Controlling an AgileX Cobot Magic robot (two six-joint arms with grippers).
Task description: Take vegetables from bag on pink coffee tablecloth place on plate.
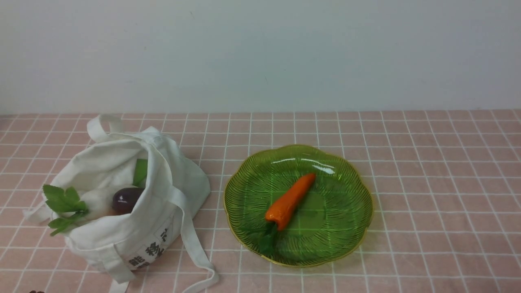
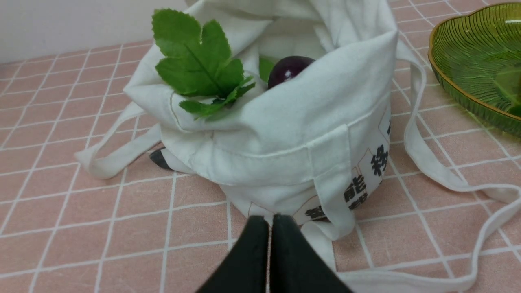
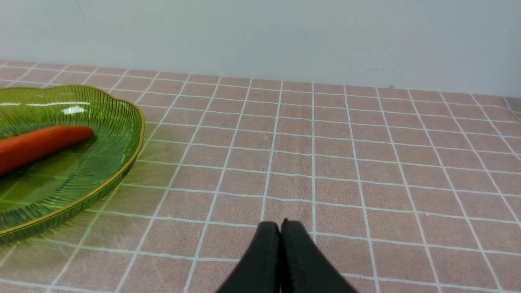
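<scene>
Both the left gripper (image 2: 270, 221) and right gripper (image 3: 281, 228) sat pressed together, empty; the glossy purple vegetable (image 1: 126, 200) in the limp tote bag (image 1: 154, 228) looked light and slippery, best pinched across its middle.

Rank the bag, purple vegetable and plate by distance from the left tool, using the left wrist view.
1. Bag: directly ahead of the left tool.
2. Purple vegetable: inside the bag's opening.
3. Plate: beyond the bag, off to one side.

The white bag (image 2: 293, 134) bears black Chinese characters on its side, with 能 and 移 legible.
</scene>
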